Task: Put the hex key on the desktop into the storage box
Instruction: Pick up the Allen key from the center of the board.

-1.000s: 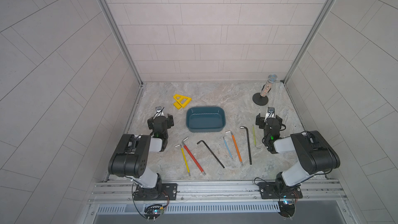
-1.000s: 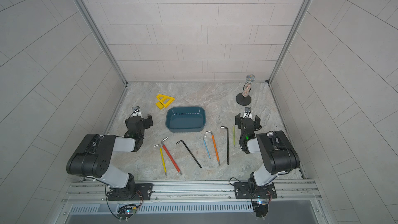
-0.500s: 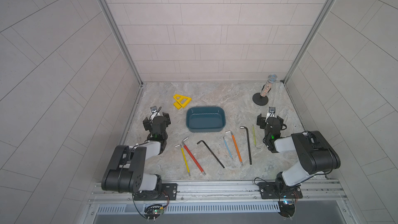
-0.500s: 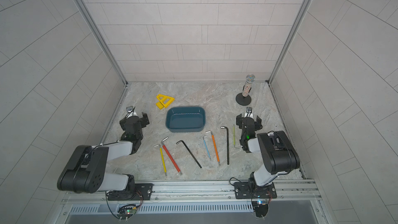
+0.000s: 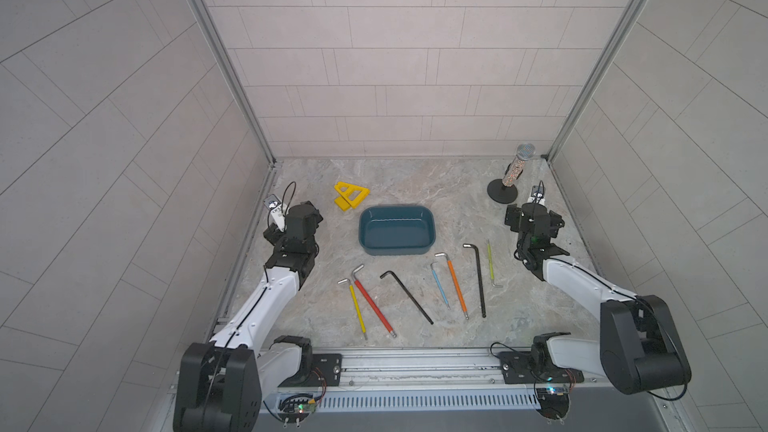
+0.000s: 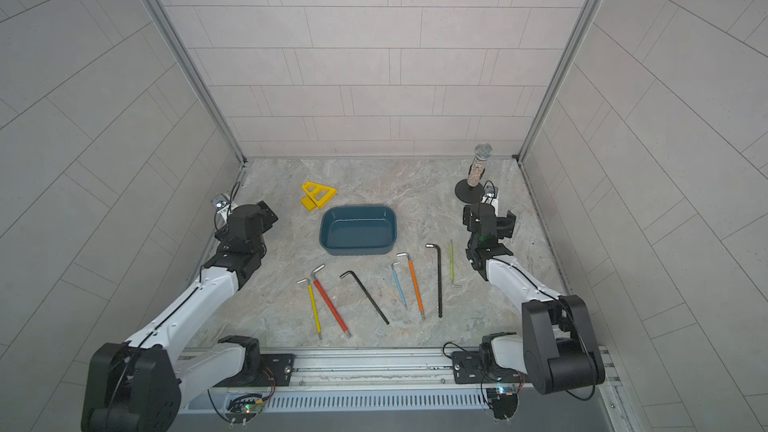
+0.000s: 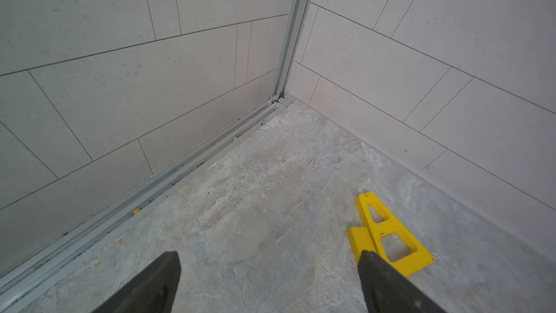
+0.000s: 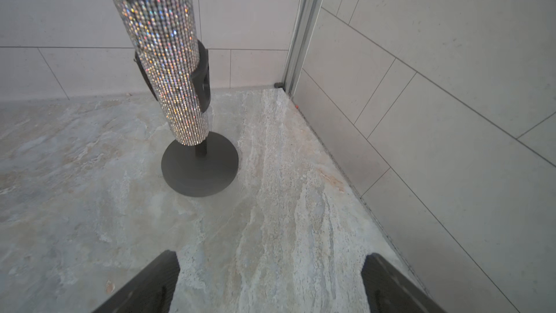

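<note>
Just inboard of the right gripper (image 8: 270, 266) — untouched — lies the green hex key (image 5: 491, 263).

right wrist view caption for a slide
Open jaws over the marbled desktop, facing a glittery microphone on its black stand.

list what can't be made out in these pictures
- Glitter post: top cut off by the right wrist view's edge.
- Yellow triangular piece: one corner hidden behind a left finger, left wrist view.
- Thin green hex key: too small in both top views to read its tip.
</note>
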{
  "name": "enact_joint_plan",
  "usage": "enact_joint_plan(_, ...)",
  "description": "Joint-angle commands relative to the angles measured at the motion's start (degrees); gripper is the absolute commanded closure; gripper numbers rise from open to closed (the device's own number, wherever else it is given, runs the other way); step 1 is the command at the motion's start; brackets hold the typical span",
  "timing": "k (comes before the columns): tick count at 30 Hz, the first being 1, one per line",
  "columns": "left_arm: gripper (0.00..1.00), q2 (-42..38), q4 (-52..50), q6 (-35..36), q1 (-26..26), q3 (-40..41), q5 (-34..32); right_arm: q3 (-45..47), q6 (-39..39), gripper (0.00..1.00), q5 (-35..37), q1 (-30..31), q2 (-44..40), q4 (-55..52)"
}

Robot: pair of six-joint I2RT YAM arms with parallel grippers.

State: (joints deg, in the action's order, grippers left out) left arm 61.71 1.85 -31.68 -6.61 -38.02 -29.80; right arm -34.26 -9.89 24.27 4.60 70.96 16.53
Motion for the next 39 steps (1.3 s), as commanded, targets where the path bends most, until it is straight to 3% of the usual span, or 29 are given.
enact_joint_plan(1, 0.00, -2.8, -16.0, -7.0, 0.1, -2.8, 5.3, -3.3, -4.6, 0.00, -7.1, 0.1, -4.6, -14.3)
enact_joint_plan(8, 0.00, -1.5, -29.5, -4.8, 0.1, -11.0, 20.0, -5.8, -12.0, 0.00, -16.8, 0.1, -10.6, -26.8)
enact_joint_plan(11, 0.00, -2.4, -33.4, -1.5, -0.6, -13.8, 20.2, -6.6, -13.9, 0.04, -24.2, 0.1, -11.8, -29.3)
enact_joint_plan(15, 0.00, -8.0, -37.0, -1.1, -0.5, -15.5, 17.7, -7.7, -17.0, 0.07, -28.9, 0.2, -12.0, -32.9)
enact_joint_plan(20, 0.00, -9.4, -39.7, 1.0, -0.4, -18.2, 25.0, -7.9, -18.2, 0.11, -34.5, 0.4, -12.2, -34.9)
enact_joint_plan(26, 0.00, -7.4, -43.0, 3.4, -0.3, -19.3, 28.0, -8.4, -16.5, 0.11, -32.5, 0.5, -15.0, -39.5)
enact_joint_plan(30, 0.00, -8.1, -42.3, 1.0, -0.4, -18.4, 30.7, -9.7, -16.0, 0.11, -33.4, 0.7, -16.6, -43.3)
enact_joint_plan(39, 0.00, -1.5, -43.8, -0.5, -0.2, -17.7, 44.5, -11.9, -14.8, 0.13, -33.2, 4.8, -17.0, -47.8)
